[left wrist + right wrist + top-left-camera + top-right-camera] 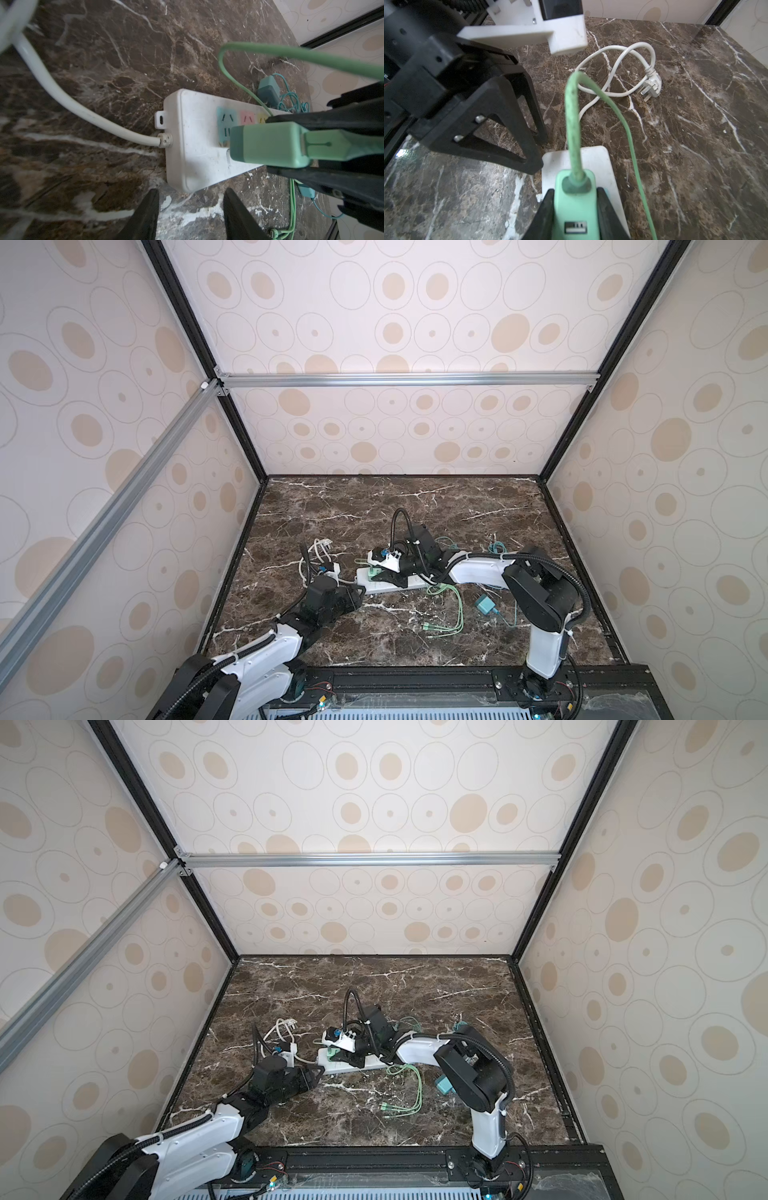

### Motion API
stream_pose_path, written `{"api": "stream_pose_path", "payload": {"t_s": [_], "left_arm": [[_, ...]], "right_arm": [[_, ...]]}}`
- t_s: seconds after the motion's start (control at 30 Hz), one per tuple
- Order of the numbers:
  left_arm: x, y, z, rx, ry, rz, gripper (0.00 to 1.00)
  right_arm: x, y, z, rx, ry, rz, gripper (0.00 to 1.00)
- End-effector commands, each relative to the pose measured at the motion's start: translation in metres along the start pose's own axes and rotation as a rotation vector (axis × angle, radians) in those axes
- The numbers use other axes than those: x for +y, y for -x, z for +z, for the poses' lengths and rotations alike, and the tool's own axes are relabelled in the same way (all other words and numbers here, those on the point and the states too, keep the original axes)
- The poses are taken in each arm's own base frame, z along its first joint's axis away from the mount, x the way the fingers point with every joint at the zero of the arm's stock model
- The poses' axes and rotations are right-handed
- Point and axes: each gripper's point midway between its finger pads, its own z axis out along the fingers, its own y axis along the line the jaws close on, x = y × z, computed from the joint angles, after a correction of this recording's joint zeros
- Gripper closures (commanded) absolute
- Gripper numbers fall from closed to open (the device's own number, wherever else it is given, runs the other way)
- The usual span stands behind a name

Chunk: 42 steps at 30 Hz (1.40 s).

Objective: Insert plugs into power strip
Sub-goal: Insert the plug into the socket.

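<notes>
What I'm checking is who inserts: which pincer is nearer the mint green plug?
Right. The right pincer is shut on the mint green plug over the power strip; the left pincer stands open off the strip's corded end, apart from the plug.

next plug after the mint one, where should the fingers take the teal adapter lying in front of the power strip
Grip the teal adapter by its cube body, across two flat opposite sides, coming down from above. It lies loose on the tabletop, apart from the power strip, and its cable trails off one end, so stay off that end.
</notes>
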Motion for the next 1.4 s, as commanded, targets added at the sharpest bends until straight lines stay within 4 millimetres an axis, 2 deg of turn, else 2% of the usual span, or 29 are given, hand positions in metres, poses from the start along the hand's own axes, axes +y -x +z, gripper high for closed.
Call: {"api": "stream_pose_path", "payload": {"t_s": [0.0, 0.5, 1.37], "left_arm": [[-0.021, 0.020, 0.004, -0.029, -0.053, 0.000, 0.53], [0.001, 0.016, 0.012, -0.014, 0.017, -0.030, 0.67], [0.007, 0.025, 0.033, 0.034, 0.039, 0.025, 0.70]], "right_arm": [[0.000, 0.003, 0.004, -0.014, 0.003, -0.043, 1.00], [-0.018, 0.002, -0.003, -0.032, -0.031, -0.049, 1.00], [-0.007, -0.010, 0.001, -0.012, 0.030, -0.035, 1.00]]}}
